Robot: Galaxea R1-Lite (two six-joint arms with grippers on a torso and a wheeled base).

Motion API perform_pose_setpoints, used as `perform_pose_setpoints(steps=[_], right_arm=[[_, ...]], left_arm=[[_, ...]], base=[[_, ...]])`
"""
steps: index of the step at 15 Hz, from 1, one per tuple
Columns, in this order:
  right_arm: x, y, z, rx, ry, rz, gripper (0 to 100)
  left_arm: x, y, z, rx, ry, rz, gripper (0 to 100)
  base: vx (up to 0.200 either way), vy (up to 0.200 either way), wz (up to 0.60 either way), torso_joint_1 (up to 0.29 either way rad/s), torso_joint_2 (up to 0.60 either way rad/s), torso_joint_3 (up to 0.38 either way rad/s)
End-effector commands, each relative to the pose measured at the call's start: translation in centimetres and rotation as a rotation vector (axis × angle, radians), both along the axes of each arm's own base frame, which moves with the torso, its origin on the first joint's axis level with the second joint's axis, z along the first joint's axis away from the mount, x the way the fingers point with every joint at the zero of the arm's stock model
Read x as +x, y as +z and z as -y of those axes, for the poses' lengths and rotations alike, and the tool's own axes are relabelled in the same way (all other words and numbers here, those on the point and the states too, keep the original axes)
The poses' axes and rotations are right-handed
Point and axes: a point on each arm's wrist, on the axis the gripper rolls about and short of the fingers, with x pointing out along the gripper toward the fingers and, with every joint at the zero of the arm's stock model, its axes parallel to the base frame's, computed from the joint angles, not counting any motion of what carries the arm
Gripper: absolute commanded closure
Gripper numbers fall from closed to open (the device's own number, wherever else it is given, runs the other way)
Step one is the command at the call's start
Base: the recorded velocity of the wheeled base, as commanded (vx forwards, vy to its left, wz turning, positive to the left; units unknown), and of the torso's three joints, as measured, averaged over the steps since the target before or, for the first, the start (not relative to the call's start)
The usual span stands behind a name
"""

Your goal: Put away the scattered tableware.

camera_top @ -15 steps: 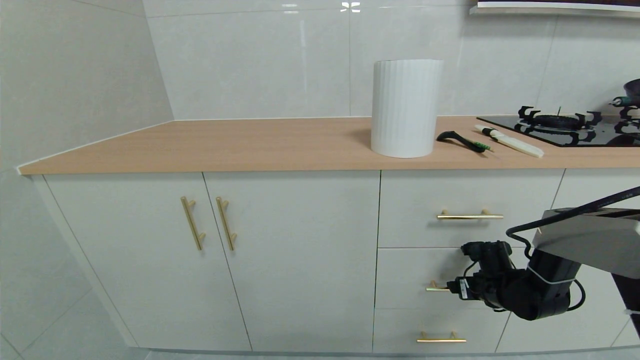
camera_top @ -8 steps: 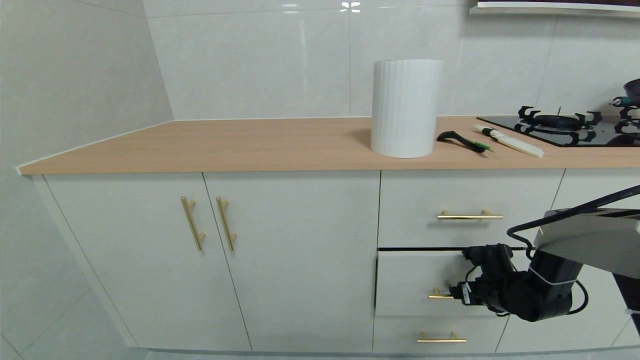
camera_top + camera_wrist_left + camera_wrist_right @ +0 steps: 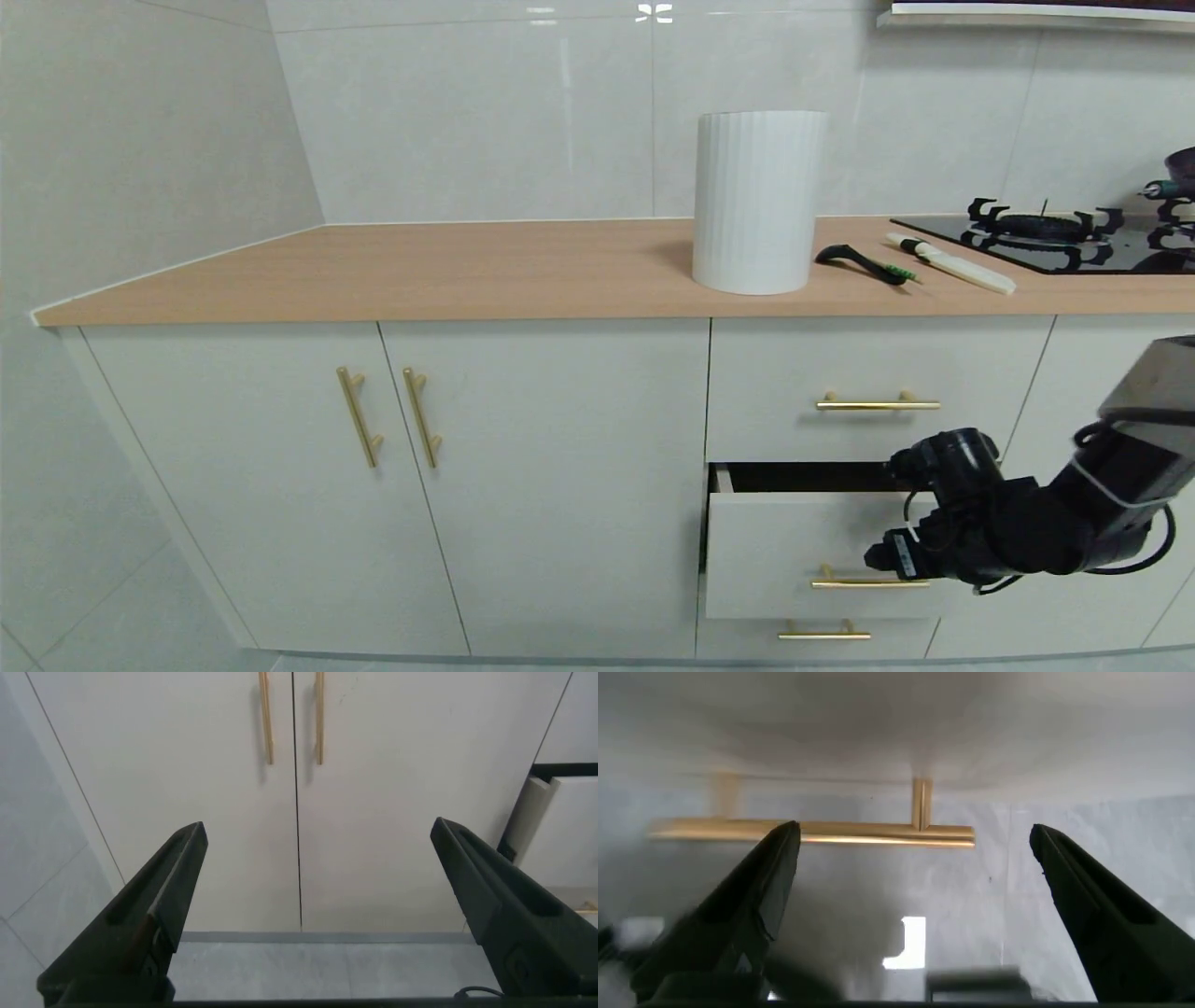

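Since a second ago the drawer has slid out from shut to well open, and my right claw has drawn back with it.

Head view: the right claw sits low at the drawer's handle, right against its front. A dark gap shows above the drawer front. Up on the counter the tableware lies loose: a black tool just beside a white canister, and a white knife near it, between the tool and the stove. Both lie flat, well apart from the drawer.

Left wrist view: my left claw is spread wide with nothing between its fingers. It faces the two cabinet doors, with the floor below. The pulled-out drawer shows off to one side.

Right wrist view: my right claw is spread wide too, pinching nothing. The handle runs across just beyond the fingers, one finger overlapping it, against the drawer front.
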Motion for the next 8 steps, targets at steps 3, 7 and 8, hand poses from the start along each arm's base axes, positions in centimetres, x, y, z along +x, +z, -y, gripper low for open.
perform_pose_setpoints(steps=[3,7,8], right_arm=[[-6.0,12.2,-1.8,0.086,0.122,0.189,0],[-2.9,8.5,-2.9,0.125,0.075,0.201,0],[-2.1,7.3,-3.0,0.127,0.065,0.205,0]], left_arm=[[0.0,0.0,0.0,-0.001,0.000,0.001,0],[0.0,0.0,0.0,0.001,0.000,0.001,0],[0.0,0.0,0.0,0.001,0.000,0.001,0]], base=[[0.000,0.000,0.00,0.000,0.00,0.000],[0.000,0.000,0.00,0.000,0.00,0.000],[0.000,0.000,0.00,0.000,0.00,0.000]])
